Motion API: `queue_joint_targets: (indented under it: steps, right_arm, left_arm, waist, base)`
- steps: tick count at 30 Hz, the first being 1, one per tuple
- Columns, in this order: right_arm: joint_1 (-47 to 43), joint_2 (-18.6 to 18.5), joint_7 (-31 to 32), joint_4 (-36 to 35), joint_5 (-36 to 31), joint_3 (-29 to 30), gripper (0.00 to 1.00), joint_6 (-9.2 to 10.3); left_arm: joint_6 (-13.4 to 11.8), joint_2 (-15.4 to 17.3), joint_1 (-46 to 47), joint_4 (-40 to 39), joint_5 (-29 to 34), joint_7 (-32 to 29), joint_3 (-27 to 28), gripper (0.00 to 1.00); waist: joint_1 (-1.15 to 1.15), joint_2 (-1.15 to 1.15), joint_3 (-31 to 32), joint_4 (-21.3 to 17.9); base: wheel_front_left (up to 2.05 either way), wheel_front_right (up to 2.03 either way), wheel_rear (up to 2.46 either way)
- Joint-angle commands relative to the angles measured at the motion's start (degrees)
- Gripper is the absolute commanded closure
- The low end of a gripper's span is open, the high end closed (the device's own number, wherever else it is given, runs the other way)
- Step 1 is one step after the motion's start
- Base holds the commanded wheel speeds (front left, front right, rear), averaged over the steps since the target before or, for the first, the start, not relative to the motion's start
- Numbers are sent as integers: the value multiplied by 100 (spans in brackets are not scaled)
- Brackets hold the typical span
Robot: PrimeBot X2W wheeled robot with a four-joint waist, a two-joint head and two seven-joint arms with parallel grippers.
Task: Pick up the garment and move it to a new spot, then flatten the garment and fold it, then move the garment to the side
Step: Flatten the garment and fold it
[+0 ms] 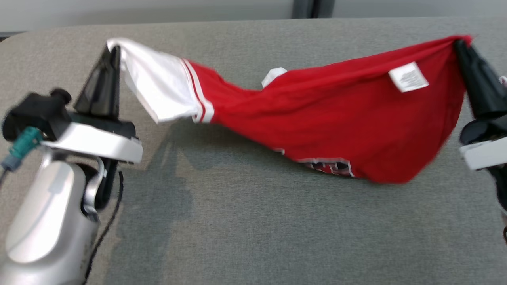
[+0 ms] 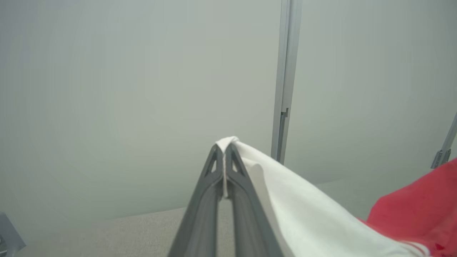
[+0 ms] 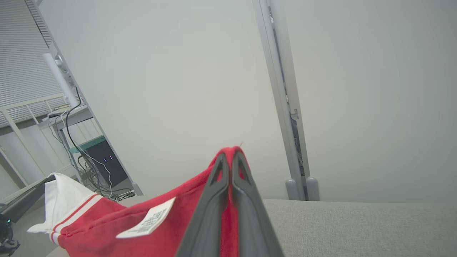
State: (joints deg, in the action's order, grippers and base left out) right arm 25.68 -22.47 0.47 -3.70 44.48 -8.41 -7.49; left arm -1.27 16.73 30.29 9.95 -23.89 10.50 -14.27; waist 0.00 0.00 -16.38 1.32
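Left fingers and right fingers (both closed tight) hold the garment stretched; its middle perhaps touches the table.

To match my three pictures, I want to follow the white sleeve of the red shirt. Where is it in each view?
Head view: white sleeve at upper left, pinched by the left hand.
Left wrist view: sleeve from centre to lower right, starting at the hand.
Right wrist view: sleeve at lower left.
Shared landmark: red stripes where it joins the red shirt.
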Motion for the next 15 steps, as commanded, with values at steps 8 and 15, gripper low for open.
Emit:
queue_joint_targets:
  steps: [8,15]
  right_arm:
    - [671,-204,50,-214,391,504,100,-2]
    - [1385,-285,288,-112,628,703,100,-2]
  left_arm:
    - [-54,312,1138,-955,160,-580,101,100]
    - [91,341,2234,-1136,112,-1036,38,100]
  waist:
    - [0,0,283,-362]
    - [0,0,402,-528]
  base:
    - [0,0,0]
    - [0,0,0]
